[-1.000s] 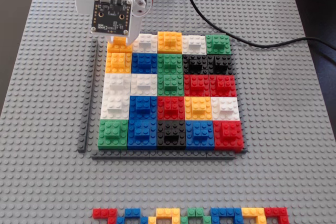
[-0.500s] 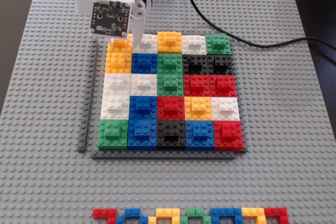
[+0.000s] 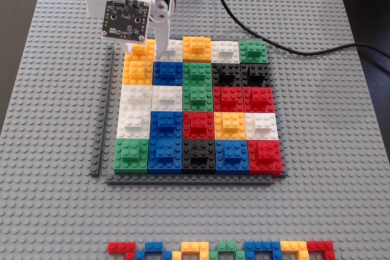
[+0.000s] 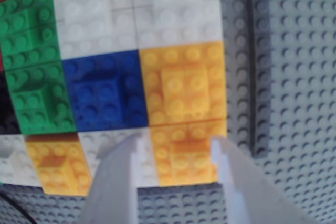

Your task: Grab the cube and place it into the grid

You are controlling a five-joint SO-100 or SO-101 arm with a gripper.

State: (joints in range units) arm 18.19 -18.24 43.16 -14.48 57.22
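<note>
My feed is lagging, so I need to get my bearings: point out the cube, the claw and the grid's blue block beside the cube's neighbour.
cube (image 4: 181, 156): wrist view, on its raised top brick.
claw (image 4: 178, 148): wrist view, midway between the two fingertips.
blue block (image 4: 102, 90): wrist view, on its raised centre.

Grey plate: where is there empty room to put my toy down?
The grey plate is bare right of the grid, also left of the dark strip, and between the grid and the row of small bricks. The grid is packed full, with the end effector over its far-left corner.
</note>
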